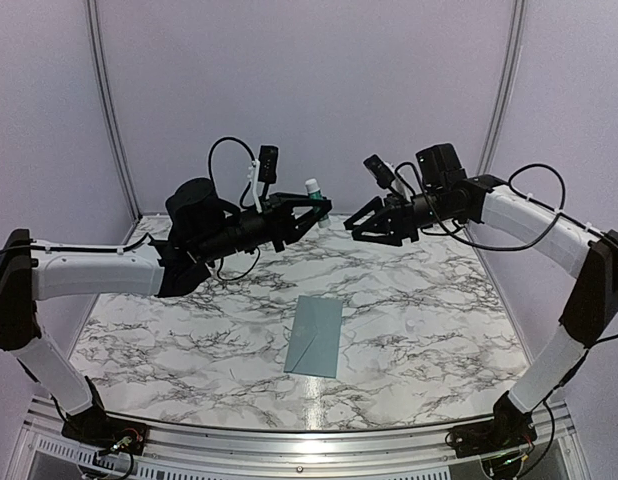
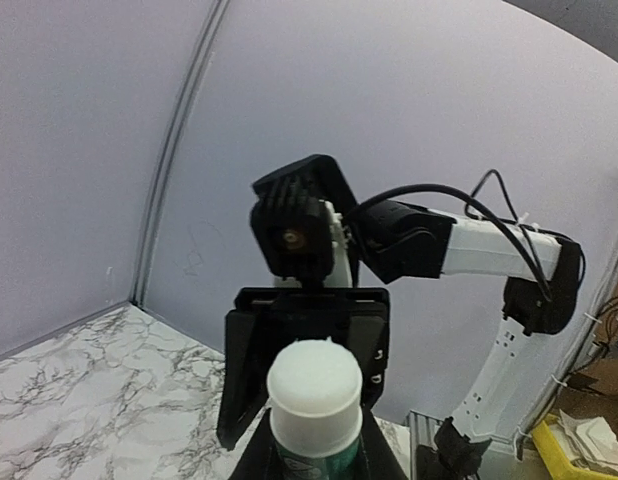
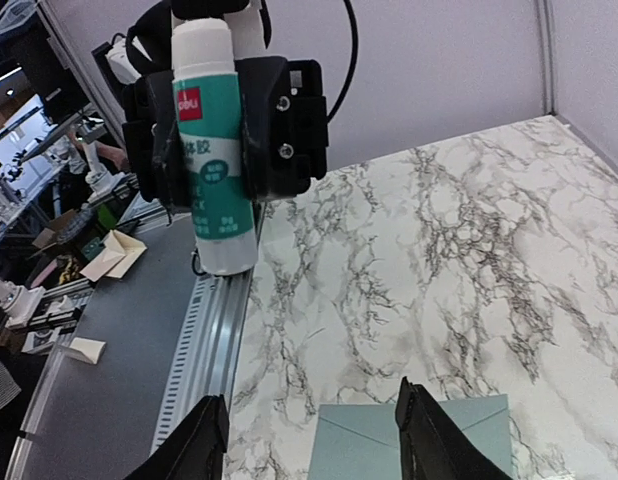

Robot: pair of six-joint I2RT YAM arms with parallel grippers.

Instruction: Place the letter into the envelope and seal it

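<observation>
Top external: the envelope (image 1: 315, 335) lay flat on the marble table (image 1: 439, 320), about mid-table, slightly nearer the front edge; long axis ran near-to-far with a slight tilt, far end leaning right; flap seam formed a V pointing toward the right long side; bare marble on every side of it, well apart from all table edges; no tan letter could be seen. Left gripper (image 1: 314, 208) was held high over the far half of the table, pinching a glue stick (image 1: 314, 195) that stood upright with its white cap up; right gripper (image 1: 361, 226) hung facing it, near but apart, jaws spread. Left wrist: left gripper (image 2: 311, 440) jaws clamped the glue stick (image 2: 314, 400) on both sides, white cap toward the camera; the right arm (image 2: 479, 250) stood just beyond, its gripper end facing the camera. Right wrist: right gripper (image 3: 314, 440) fingers spread wide with nothing between them; envelope (image 3: 409, 440) lay below them at the bottom edge, partly cut off; glue stick (image 3: 211, 140) was upright in the left gripper (image 3: 214, 150), teal label showing, above the table's left rail (image 3: 204, 330).
</observation>
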